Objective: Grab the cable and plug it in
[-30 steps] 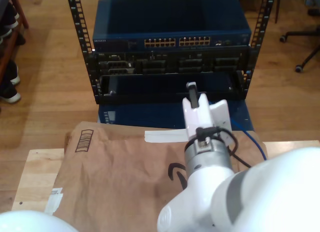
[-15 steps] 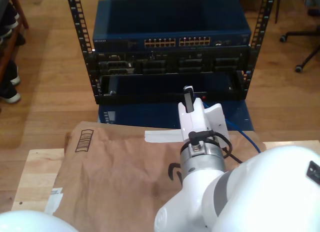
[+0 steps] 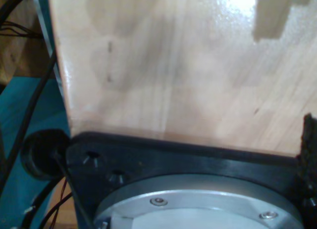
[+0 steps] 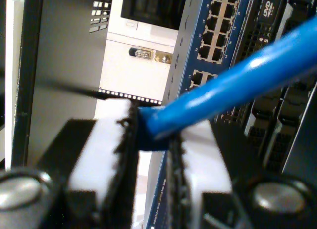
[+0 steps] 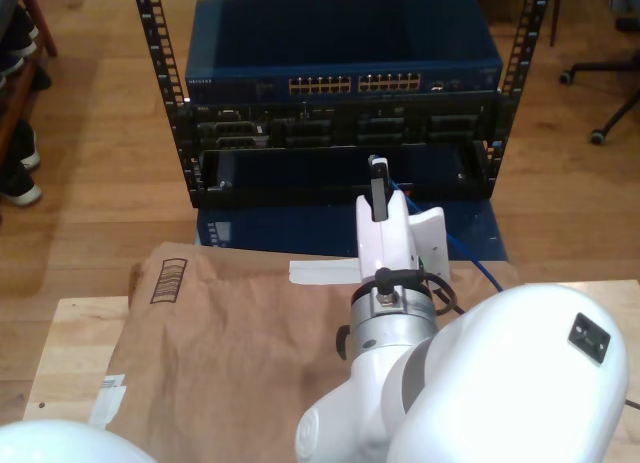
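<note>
My second arm extends from the near edge of the exterior view toward the equipment rack [image 5: 165, 93], its white wrist raised above the brown paper sheet [image 5: 230, 333] that covers the wooden table [image 5: 65, 358]. My second gripper [image 5: 379, 188] points forward at the rack's lower bays, its dark fingertip standing in front of the black open shelf [image 5: 290, 173] beneath the server units.

In the second wrist view, my second gripper [image 4: 151, 140] has its two white-faced, black-edged pads [image 4: 106, 135] drawn almost together, clamped on the cable [image 4: 233, 85]. The cable is bright blue; it leaves the narrow gap between the pads and runs up and away in front of the blue network switch [image 4: 205, 36]. The plug end is not visible; the pinched end is hidden between the pads. In the exterior view, the cable [image 5: 470, 255] trails down past the gripper body on the exterior view's right, over the blue panel [image 5: 280, 228] below the rack.

The switch's port rows [image 5: 355, 84] sit above the gripper tip in the exterior view, well apart from it. Open wooden floor [image 5: 100, 183] lies on both sides of the rack.

The first wrist view faces a pale wooden surface [image 3: 173, 66] above a black mounting plate [image 3: 198, 157]. The fingers of my first gripper are out of frame there, so its opening cannot be judged.
</note>
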Robot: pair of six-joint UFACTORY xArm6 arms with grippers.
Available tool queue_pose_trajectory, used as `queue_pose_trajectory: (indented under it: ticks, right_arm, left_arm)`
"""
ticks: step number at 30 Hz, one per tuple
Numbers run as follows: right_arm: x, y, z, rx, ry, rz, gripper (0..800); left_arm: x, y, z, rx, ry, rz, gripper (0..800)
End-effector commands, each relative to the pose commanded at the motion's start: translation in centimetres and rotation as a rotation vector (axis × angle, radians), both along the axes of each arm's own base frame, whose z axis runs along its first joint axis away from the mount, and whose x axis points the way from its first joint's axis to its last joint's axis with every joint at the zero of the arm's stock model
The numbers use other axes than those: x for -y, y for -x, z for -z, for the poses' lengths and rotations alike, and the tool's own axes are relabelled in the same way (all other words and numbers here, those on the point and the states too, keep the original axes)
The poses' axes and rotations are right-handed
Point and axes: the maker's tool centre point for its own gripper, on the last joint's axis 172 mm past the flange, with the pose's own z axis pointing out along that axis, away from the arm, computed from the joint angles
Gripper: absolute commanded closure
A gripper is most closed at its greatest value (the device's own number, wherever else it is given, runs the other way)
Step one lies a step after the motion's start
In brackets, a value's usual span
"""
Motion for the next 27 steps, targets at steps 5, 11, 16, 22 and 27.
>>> queue_pose_trajectory:
  ticks: [5, 11, 16, 22, 27]
  right_arm:
    - [1.9, -0.9, 0.0, 0.004, -0.087, 0.034, 800]
    - [3.9, -1.8, -1.0, 0.027, -0.104, 0.082, 800]
    - [3.5, -3.1, -1.9, 0.053, -0.139, 0.095, 800]
    - [4.5, -6.9, -2.6, 0.114, -0.232, 0.074, 800]
    - [7.0, -8.9, -2.1, 0.131, -0.268, 0.104, 800]
  left_arm:
    - [0.0, 0.0, 0.0, 0.0, 0.0, 0.0, 1]
    - [0.0, 0.0, 0.0, 0.0, 0.0, 0.0, 1]
    - [0.0, 0.0, 0.0, 0.0, 0.0, 0.0, 1]
    - [0.0, 0.0, 0.0, 0.0, 0.0, 0.0, 1]
    - [0.0, 0.0, 0.0, 0.0, 0.002, 0.0, 1]
